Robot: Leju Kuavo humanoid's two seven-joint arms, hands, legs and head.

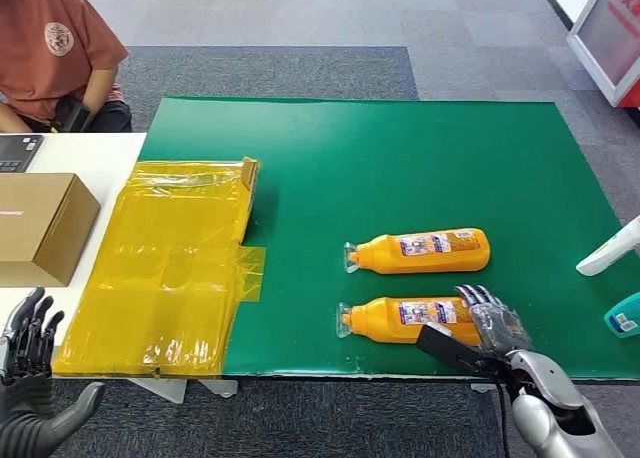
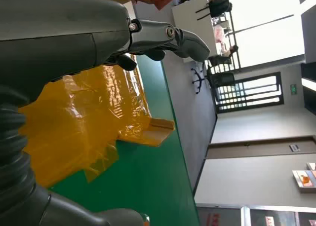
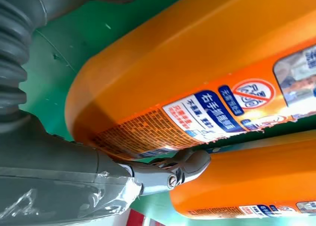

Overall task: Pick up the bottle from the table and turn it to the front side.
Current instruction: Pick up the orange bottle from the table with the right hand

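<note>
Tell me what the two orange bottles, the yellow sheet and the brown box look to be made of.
Near bottle and far bottle: probably smooth glossy plastic, with soft highlights and printed labels. Yellow sheet: likely thin translucent plastic film, wrinkled and shiny. Brown box: apparently matte cardboard, with flat dull faces.

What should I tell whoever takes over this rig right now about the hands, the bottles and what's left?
Left hand: raised beside the table, fingers apart, holding nothing.
Right hand: at the base end of the nearer orange plastic bottle, fingers against it; a full grip cannot be confirmed.
Both it and the farther orange plastic bottle lie flat on the green table mat, caps toward the yellow plastic sheet.
Done: approach. Left: grip, lift, turn to front.
</note>
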